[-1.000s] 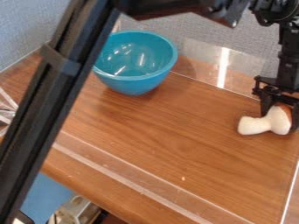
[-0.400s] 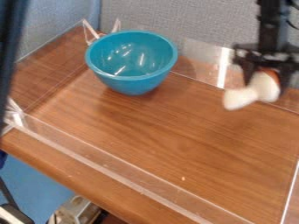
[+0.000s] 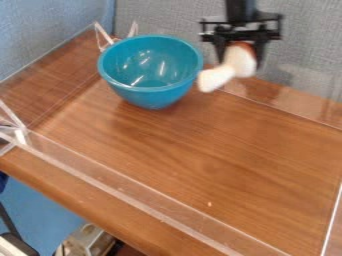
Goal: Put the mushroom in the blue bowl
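Your mushroom (image 3: 223,70) hangs tilted in the air just right of the bowl (image 3: 150,70), stem pointing down toward its rim. The gripper (image 3: 241,47) has its jaws clamped on the cap, above the wooden table (image 3: 201,160).

The arm comes down from the top edge of the view as a dark, narrow column, nearly vertical; at its lower end the wrist widens into a black crossbar, from which the pincer (image 3: 239,52) points steeply downward; its two dark fingers (image 3: 254,48) hang from the ends of that bar, one on each side, set partly apart rather than fully closed; between them they clamp the mushroom (image 3: 230,66), gripping it by the reddish cap end while the pale stem sticks out below and to the left, tilted; the pincer hangs in the air, clear of the counter (image 3: 201,150); the picture is slightly blurred around the fingertips.
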Available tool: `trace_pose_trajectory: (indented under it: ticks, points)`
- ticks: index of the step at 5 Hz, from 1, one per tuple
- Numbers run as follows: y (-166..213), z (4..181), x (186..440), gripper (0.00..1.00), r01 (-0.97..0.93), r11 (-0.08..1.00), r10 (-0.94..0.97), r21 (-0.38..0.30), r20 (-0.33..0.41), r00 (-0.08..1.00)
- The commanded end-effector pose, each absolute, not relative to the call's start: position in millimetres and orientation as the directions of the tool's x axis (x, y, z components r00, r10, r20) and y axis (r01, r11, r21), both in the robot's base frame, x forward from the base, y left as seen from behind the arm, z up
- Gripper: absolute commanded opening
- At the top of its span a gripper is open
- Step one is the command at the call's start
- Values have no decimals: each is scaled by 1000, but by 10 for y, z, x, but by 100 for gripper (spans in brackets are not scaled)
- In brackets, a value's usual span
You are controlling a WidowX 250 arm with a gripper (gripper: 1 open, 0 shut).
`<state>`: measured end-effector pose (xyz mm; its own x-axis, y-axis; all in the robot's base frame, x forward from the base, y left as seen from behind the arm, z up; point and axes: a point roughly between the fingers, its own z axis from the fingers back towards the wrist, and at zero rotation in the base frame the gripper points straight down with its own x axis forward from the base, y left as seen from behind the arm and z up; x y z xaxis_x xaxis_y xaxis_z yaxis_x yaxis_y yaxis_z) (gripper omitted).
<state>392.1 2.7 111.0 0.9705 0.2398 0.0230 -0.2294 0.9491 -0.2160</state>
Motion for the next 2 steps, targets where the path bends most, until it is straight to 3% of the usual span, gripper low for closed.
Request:
trace_pose_trajectory:
  ticks: [1, 2]
  points:
    - [92, 1591, 3936, 0, -228, 945, 269, -234, 164, 949]
    - [151, 1608, 3926, 0, -248, 940, 292, -233, 175, 940]
